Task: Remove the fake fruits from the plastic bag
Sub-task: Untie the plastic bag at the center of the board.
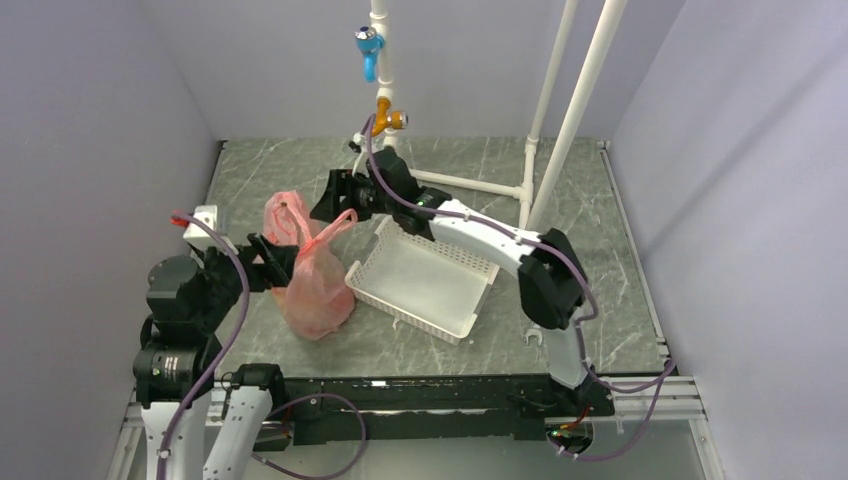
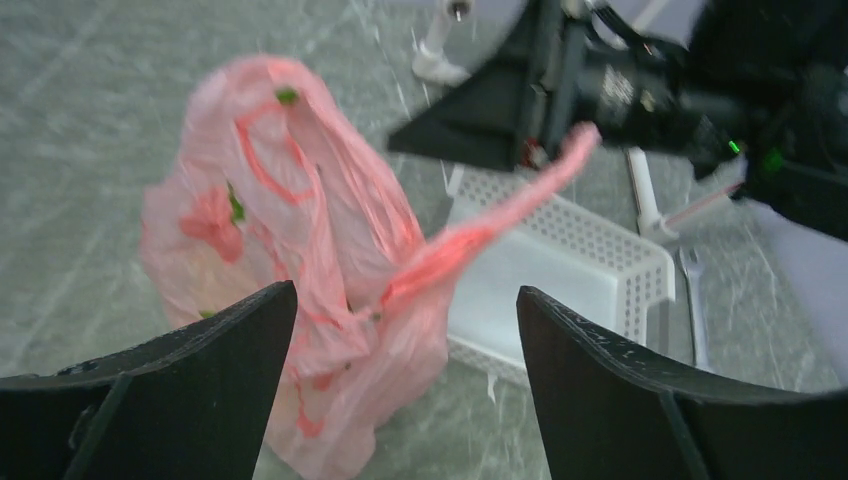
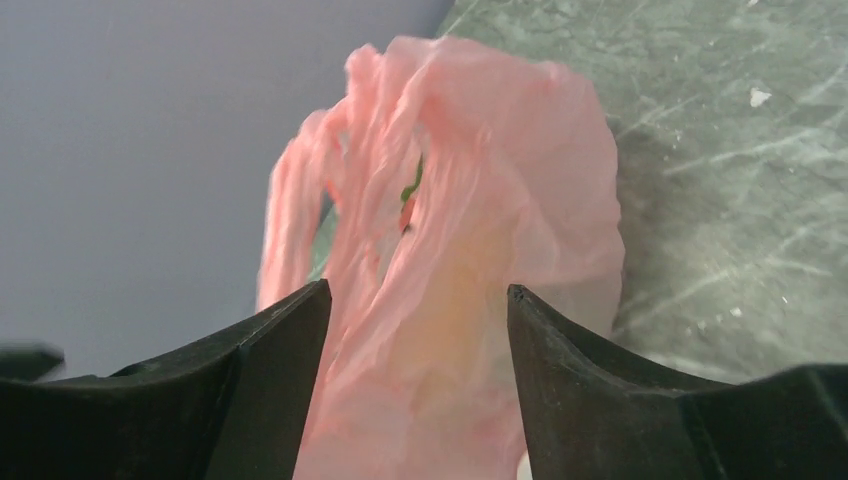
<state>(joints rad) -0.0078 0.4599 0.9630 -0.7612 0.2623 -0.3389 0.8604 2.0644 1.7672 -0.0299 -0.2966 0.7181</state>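
Note:
The pink plastic bag (image 1: 312,285) stands bulging on the grey table, left of the white basket. One loop handle (image 1: 284,208) stands up. The other handle (image 2: 500,215) sticks up loose beside my right gripper (image 1: 325,200). That gripper's jaws stand apart, with pink plastic (image 3: 440,300) filling the gap between and beyond them. My left gripper (image 2: 405,290) is open at the bag's left side (image 1: 272,262), the bag just ahead of its fingers. The fake fruits are hidden inside; only green and red bits and a faint yellow tint (image 3: 470,330) show through.
The white slotted basket (image 1: 410,318) lies right beside the bag, also seen as the basket (image 2: 600,250) in the left wrist view. A white pipe frame (image 1: 570,110) with a blue tap (image 1: 368,45) stands at the back. A small wrench (image 1: 533,338) lies near the right arm. Walls close both sides.

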